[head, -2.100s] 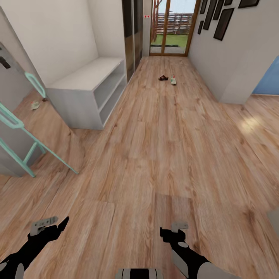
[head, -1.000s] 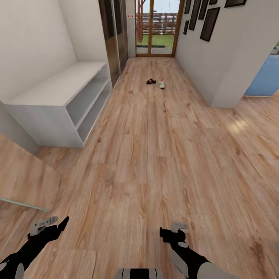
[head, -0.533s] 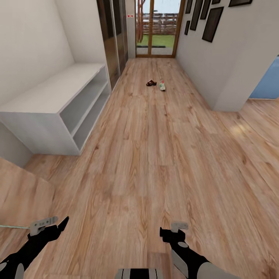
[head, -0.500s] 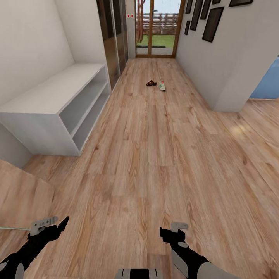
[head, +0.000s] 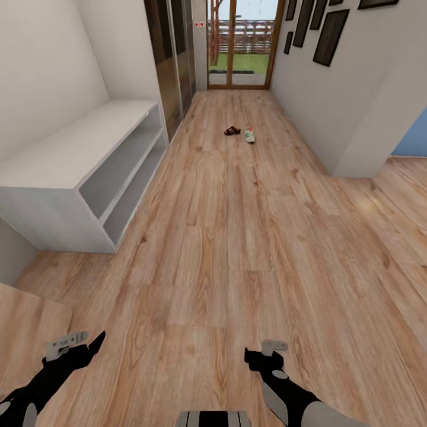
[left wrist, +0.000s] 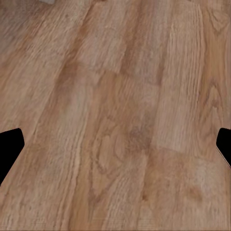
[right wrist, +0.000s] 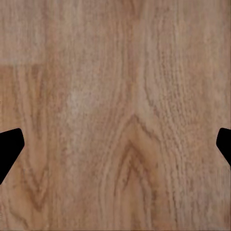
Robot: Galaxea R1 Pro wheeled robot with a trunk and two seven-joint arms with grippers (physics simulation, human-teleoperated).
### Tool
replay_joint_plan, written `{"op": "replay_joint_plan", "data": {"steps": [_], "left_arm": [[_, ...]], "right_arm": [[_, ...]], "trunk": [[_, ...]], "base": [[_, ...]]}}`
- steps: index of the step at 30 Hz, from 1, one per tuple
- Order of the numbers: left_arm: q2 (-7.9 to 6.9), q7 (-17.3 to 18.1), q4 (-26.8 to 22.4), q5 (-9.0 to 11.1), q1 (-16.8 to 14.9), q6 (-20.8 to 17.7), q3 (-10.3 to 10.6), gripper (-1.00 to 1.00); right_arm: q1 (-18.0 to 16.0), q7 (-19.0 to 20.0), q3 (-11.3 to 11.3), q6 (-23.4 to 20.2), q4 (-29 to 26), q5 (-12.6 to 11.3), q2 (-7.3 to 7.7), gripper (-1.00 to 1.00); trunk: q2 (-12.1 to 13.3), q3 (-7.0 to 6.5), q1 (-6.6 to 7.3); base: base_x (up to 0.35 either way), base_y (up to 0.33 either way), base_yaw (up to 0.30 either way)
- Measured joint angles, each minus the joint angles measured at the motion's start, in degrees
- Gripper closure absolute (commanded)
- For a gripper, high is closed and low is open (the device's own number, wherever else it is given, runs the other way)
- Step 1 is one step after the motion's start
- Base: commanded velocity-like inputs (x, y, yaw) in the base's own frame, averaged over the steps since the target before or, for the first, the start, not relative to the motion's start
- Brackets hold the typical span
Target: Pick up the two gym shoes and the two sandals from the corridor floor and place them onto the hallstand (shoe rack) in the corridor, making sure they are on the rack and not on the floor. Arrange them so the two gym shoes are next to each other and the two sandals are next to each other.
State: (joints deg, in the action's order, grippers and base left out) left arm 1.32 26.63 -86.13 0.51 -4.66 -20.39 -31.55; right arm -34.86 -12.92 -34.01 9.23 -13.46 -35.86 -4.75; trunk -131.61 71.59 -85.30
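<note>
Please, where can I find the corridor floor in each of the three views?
Head view: the corridor floor stretches from the left gripper and the right gripper up to the glass doors.
Left wrist view: its planks lie beyond the two dark fingertips.
Right wrist view: its planks again lie beyond two dark fingertips.
Shared landmark: the open grippers, hanging over bare planks.
</note>
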Motion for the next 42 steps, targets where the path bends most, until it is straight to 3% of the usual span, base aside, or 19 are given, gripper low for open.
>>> {"op": "replay_joint_plan", "data": {"steps": [42], "left_arm": [[0.00,-0.1,0.0,0.1,0.0,0.0,0.0,-1.00]], "right_arm": [[0.0,0.0,0.0,0.0,0.0,0.0,0.00,-1.00]], "trunk": [[0.0,0.00,0.00]], "base": [[0.333,0.000,0.000]]}}
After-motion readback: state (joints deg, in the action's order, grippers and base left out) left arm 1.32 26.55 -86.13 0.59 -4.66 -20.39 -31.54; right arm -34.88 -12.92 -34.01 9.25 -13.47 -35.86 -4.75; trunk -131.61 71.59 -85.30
